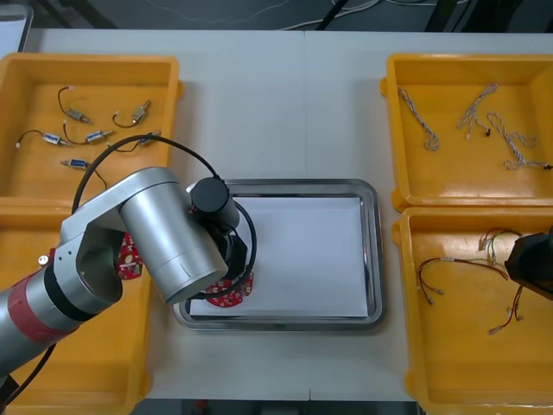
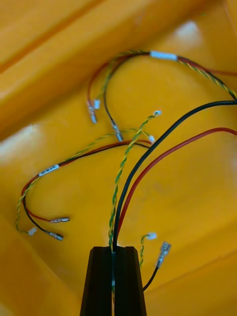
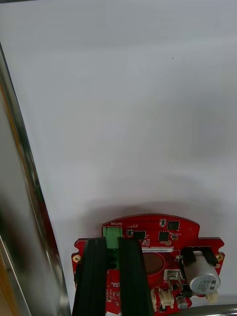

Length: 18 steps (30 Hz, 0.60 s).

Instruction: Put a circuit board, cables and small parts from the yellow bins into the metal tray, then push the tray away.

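Looking across the light bench [image 1: 259, 86], we see four rectangular yellow bins [image 1: 449, 372], two at each side, and between them a shiny rectangular metal tray [image 1: 373, 251] with a white inside. Our left fingers [image 3: 101, 261] are at the tray's near left corner, clamped on a round red circuit board [image 3: 168, 242] just beside the tray's rim. Our right fingers [image 2: 104, 266] are raised over the near right bin, pinched together on thin black, red and yellow-green twisted cables [image 2: 148, 153].
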Available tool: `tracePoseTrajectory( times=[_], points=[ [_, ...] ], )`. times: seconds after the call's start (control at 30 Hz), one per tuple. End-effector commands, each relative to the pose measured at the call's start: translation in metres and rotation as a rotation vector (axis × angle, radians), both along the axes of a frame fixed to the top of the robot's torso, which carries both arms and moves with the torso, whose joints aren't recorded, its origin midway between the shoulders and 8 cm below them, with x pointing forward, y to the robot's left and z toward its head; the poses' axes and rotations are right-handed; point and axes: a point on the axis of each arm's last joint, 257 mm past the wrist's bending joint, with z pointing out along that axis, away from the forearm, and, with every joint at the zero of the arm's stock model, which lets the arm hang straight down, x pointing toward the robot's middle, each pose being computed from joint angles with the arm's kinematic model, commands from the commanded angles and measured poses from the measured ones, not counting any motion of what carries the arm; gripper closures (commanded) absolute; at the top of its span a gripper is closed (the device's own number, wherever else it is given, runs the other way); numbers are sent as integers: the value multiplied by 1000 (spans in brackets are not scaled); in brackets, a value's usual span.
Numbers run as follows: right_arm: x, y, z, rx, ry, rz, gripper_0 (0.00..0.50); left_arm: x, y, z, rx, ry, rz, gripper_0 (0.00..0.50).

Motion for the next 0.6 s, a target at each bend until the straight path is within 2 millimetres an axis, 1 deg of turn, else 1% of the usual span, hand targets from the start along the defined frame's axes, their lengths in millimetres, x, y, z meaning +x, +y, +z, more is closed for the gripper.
tracePoseTrajectory(
  times=[0.03, 0.27, 0.37, 0.43, 0.47, 0.5, 0.57, 0.6],
  points=[
    [15, 4, 38, -92, -79, 153, 500, 4, 0, 4, -24, -30, 53, 500],
    [18, 32, 49, -122, -93, 374, 500, 3, 1, 2, -23, -27, 59, 500],
    [18, 40, 51, -142, -98, 442, 500, 2, 2, 0, -25, -26, 63, 500],
    [18, 41, 55, -173, -107, 474, 500, 2, 2, 0, -26, -26, 65, 495],
    [17, 40, 56, -202, -104, 494, 500, 2, 3, -1, -24, -28, 66, 456],
    [17, 41, 57, -214, -106, 503, 500, 1, 3, -2, -24, -25, 67, 433],
    [16, 39, 58, -256, -99, 528, 500, 2, 3, -1, -26, -30, 68, 272],
    [16, 38, 59, -263, -100, 532, 500, 2, 3, -1, -25, -30, 69, 246]
  ],
)
